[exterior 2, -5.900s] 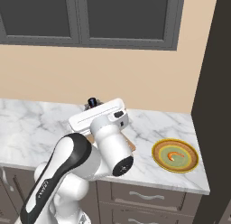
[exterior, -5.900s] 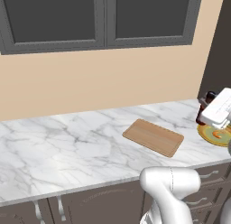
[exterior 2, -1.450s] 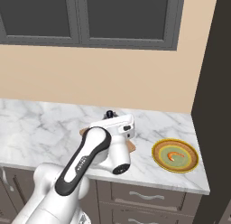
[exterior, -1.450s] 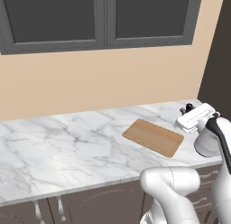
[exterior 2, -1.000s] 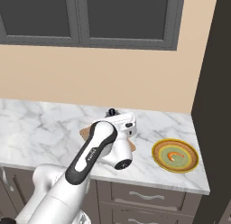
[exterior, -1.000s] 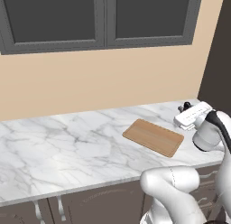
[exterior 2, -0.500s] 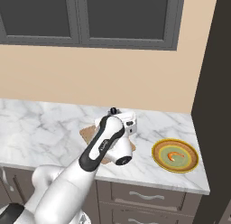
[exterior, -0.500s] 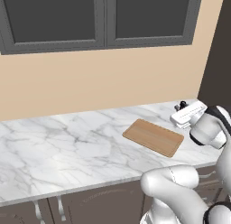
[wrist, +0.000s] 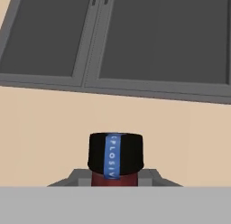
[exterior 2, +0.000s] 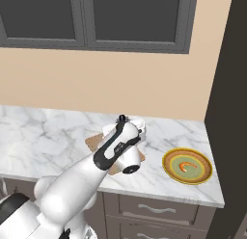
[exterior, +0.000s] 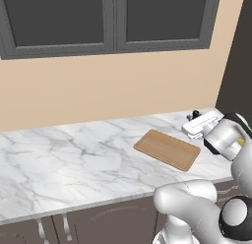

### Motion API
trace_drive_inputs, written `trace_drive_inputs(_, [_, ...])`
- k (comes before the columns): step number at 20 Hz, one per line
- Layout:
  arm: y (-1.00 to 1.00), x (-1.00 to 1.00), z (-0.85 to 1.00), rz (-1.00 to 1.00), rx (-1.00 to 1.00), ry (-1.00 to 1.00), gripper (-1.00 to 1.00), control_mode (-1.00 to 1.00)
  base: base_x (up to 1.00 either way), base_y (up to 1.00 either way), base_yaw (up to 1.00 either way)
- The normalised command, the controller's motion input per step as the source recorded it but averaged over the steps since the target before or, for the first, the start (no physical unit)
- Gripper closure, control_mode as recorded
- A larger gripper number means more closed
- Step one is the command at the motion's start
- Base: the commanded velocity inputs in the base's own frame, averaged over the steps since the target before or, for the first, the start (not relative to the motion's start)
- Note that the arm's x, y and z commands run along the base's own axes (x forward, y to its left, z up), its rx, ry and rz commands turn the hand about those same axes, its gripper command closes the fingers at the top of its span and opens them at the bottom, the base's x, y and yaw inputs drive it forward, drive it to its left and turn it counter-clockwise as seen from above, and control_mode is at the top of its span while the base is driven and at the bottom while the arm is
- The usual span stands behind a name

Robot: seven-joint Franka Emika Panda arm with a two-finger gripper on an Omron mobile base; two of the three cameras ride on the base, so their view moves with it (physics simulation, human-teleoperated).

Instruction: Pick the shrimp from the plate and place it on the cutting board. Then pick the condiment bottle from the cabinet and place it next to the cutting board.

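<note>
Arm lowered toward counter behind cutting board (exterior: 168, 149); gripper (wrist: 115, 182) pinching condiment bottle (wrist: 115, 157); shrimp (exterior 2: 185, 165) unmoved on plate—risk: order skipped, bottle crowding board.

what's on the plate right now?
The shrimp lies at the centre of the plate, uncovered in the right base view. The cutting board is bare where it shows in the left base view; the arm hides part of it in the right base view.
</note>
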Motion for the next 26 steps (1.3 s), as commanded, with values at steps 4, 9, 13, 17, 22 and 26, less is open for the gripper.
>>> trace_drive_inputs(4, [-0.01,0.15,-0.14,0.00,0.00,0.00,1.00,-1.00,0.00,0.00,0.00])
trace_drive_inputs(9, [-0.05,0.12,-0.14,0.00,0.00,0.00,1.00,-1.00,0.00,0.00,0.00])
trace_drive_inputs(13, [-0.05,0.12,-0.13,0.00,0.00,0.00,1.00,-1.00,0.00,0.00,0.00])
trace_drive_inputs(17, [-0.04,0.12,-0.11,0.00,0.00,0.00,1.00,-1.00,0.00,0.00,0.00])
trace_drive_inputs(22, [-0.07,0.14,-0.06,0.00,0.00,0.00,1.00,-1.00,0.00,0.00,0.00])
trace_drive_inputs(26, [-0.05,0.14,-0.07,0.00,0.00,0.00,1.00,-1.00,0.00,0.00,0.00])
